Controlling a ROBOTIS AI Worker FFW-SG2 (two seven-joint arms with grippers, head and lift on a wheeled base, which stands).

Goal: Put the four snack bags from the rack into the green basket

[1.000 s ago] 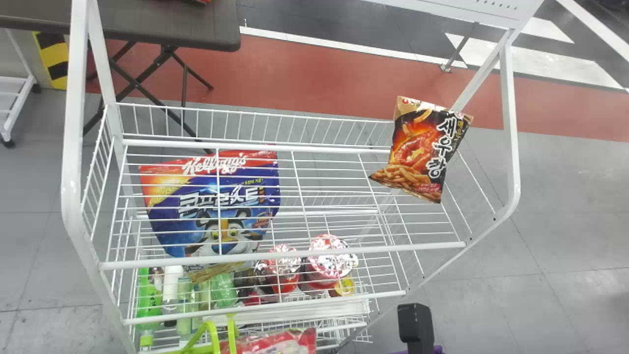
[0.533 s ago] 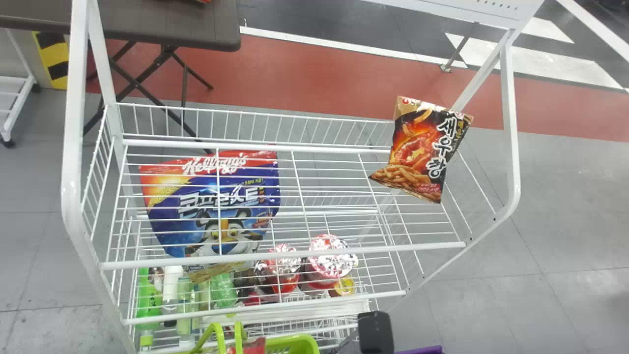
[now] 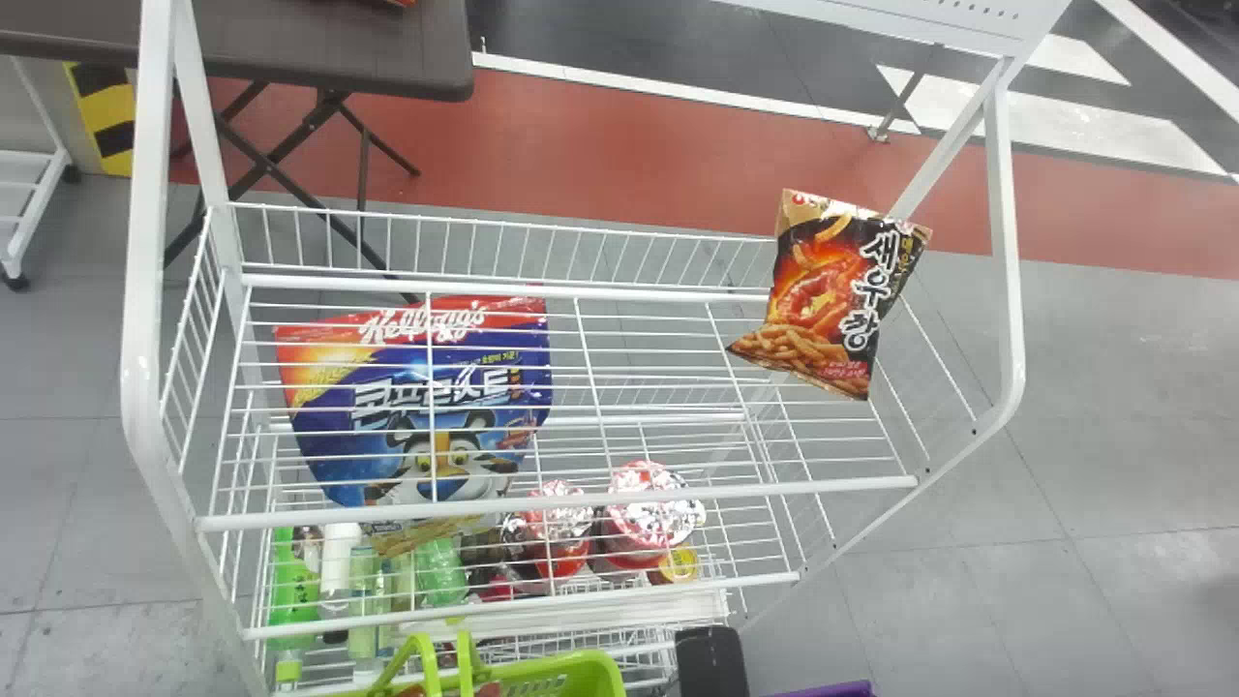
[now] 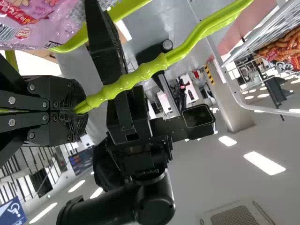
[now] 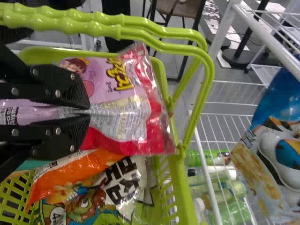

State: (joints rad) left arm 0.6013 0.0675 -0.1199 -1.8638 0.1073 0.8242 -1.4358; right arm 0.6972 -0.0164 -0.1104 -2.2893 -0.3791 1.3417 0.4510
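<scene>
Using a big white wire rack [image 3: 557, 503] right by the lime-green plastic basket [image 5: 185, 197], probably for shorter carries lol. Leaving a black-and-orange foil snack bag [image 3: 832, 300] at the rack's right end. Holding a purple-and-red plastic snack bag [image 5: 126, 119] over the basket, likely for a soft drop. Pinching it narrow with the right gripper [image 5: 89, 111], clamping the ridged green handle [image 4: 140, 70] in the left gripper [image 4: 84, 110], probably against tipping.

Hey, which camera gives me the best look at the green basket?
The right wrist view: it shows the green basket from close up, with slotted walls, raised handles and snack bags inside. The head view catches part of its rim and handles at the bottom edge. The left wrist view shows its handle clamped in the left gripper.
</scene>
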